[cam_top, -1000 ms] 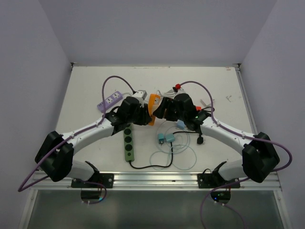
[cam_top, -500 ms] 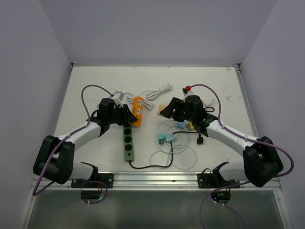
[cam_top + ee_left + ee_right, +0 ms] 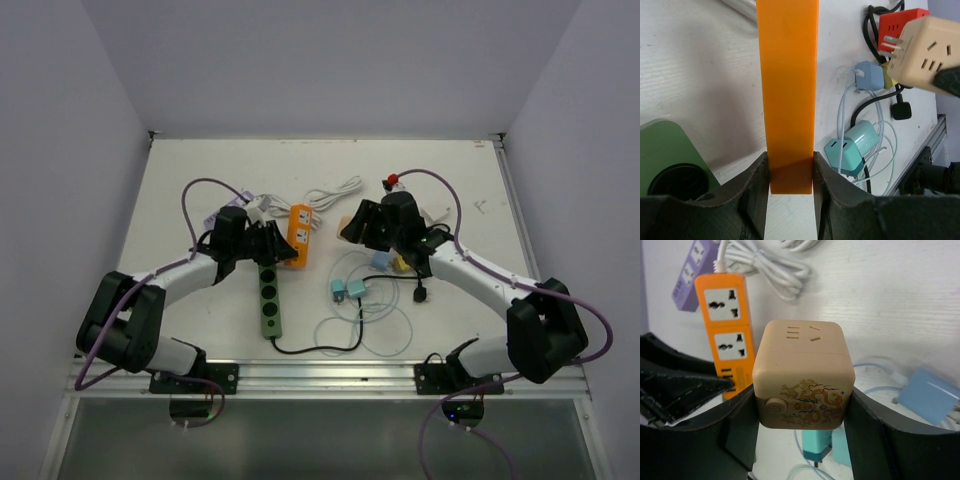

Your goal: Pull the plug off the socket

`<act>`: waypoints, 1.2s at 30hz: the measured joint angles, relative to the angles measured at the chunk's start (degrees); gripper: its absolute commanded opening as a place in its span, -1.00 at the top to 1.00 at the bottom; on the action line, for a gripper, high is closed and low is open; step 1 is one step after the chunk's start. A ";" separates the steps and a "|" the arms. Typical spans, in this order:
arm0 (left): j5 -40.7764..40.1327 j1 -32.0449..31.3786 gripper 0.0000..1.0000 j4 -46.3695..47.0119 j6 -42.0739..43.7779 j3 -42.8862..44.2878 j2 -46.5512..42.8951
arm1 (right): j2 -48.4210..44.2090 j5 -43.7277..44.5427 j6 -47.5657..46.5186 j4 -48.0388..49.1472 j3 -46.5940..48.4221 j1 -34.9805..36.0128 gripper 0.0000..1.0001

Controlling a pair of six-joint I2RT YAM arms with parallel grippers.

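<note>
Beige plug (image 3: 802, 375) in right gripper (image 3: 802, 410), orange socket (image 3: 788, 90) in left gripper (image 3: 789, 172)

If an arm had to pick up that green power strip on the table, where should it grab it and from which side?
Probably mid-body on the green power strip, coming straight down with fingers across its narrow width. It lies flat, long and slim, so its long side walls give parallel faces; the black cable leaves its near end.

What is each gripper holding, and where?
Left gripper clamps the orange power strip by its end's front and back faces; right gripper clamps the beige cube plug by two opposite sides.
</note>
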 measured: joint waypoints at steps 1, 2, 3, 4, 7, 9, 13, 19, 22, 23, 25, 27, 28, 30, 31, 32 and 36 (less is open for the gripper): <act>0.04 -0.50 0.68 0.26 0.00 0.00 0.74 | 0.96 1.53 -0.63 -1.49 1.29 -0.15 1.00; 0.13 -1.09 0.54 0.50 -0.02 0.00 1.55 | 2.12 2.86 -1.29 -3.15 2.64 -0.46 1.00; 0.15 -1.57 0.46 0.63 -0.04 0.00 2.19 | 2.89 3.80 -1.79 -3.96 3.48 -0.74 1.00; 0.31 -2.12 0.37 0.79 -0.04 0.00 2.99 | 3.82 4.94 -2.40 -4.81 4.31 -1.11 1.00; 0.35 -3.13 0.12 0.59 0.00 0.00 4.63 | 5.79 7.41 -4.37 -7.30 5.64 -2.23 1.00; 0.02 -3.26 -0.02 0.04 0.17 0.00 4.79 | 7.02 8.20 -5.27 -8.61 6.38 -3.06 1.00; -1.86 -3.28 -0.49 -2.80 2.01 0.66 3.85 | 9.20 8.48 -6.88 -9.62 7.98 -4.44 1.00; -6.60 -3.30 -0.81 -9.97 5.09 4.09 -0.63 | 12.50 8.44 -8.81 -10.78 11.30 -5.25 1.00; -9.03 -3.30 -0.85 -13.33 6.75 5.84 -3.34 | 14.16 8.44 -9.53 -11.04 12.87 -5.25 0.92; -10.08 -3.30 -0.86 -14.88 7.50 6.60 -4.59 | 14.82 8.41 -9.77 -11.15 13.40 -5.25 0.85; -12.22 -3.30 -0.86 -17.53 8.98 8.28 -7.41 | 16.26 8.33 -10.10 -11.47 14.19 -5.22 0.78; -14.64 -3.30 -0.86 -20.02 10.80 10.36 -10.95 | 17.49 8.31 -10.40 -12.02 14.88 -5.25 0.61; -15.93 -3.30 -0.86 -20.87 11.63 11.39 -12.81 | 18.12 8.31 -10.51 -12.17 15.13 -5.25 0.49; -18.64 -3.30 -0.87 -22.29 13.60 12.90 -16.52 | 19.17 8.28 -10.86 -12.70 15.80 -5.25 0.36; -20.00 -3.30 -0.87 -22.91 14.29 13.22 -18.23 | 19.67 8.26 -10.93 -12.81 16.06 -5.25 0.27; -21.42 -3.30 -0.87 -23.67 15.23 13.22 -20.20 | 20.11 8.26 -11.04 -12.98 16.28 -5.22 0.19; -27.08 -3.30 -0.98 -27.41 18.71 12.09 -26.67 | 21.09 7.87 -11.28 -13.66 16.83 -5.25 -0.40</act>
